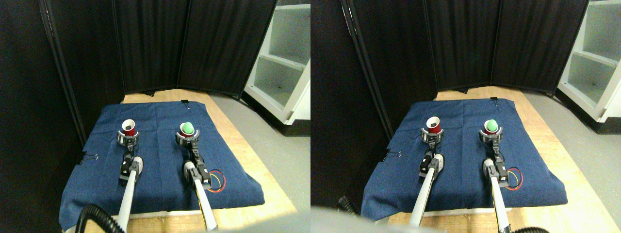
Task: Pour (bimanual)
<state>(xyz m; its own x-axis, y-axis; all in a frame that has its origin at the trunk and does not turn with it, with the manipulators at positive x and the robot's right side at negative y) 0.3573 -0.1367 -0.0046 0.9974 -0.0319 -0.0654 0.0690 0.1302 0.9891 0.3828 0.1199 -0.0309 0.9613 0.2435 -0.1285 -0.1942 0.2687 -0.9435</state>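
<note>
Black folding screens [194, 43] wall off the back of the scene, and a blue cloth [160, 160] is spread over a wooden table [252, 170] in front of them

So the red cup [129, 128] stands upright on the left part of the cloth, open end up, white inside. Its base sits inside the ring-like jaws of the left gripper [128, 139], which looks clamped around it. Over to the right, well apart from it, is the second cup [187, 132] with a green ball [187, 128] poking out of the top. The right gripper [186, 140] is wrapped around that one the same way, grasping it low down. Both cups look level, neither tipped

Pale limbs run back from each gripper toward the near edge. Red and yellow wires [217, 181] loop out beside the right arm on the cloth. A binder clip [90, 156] pinches the cloth's left edge and another clip [184, 101] sits at the far edge

Far right there's a white shelf unit [284, 63] standing on grey floor [286, 160]. Black ribbed hose [97, 216] curls in at the near left corner
</note>
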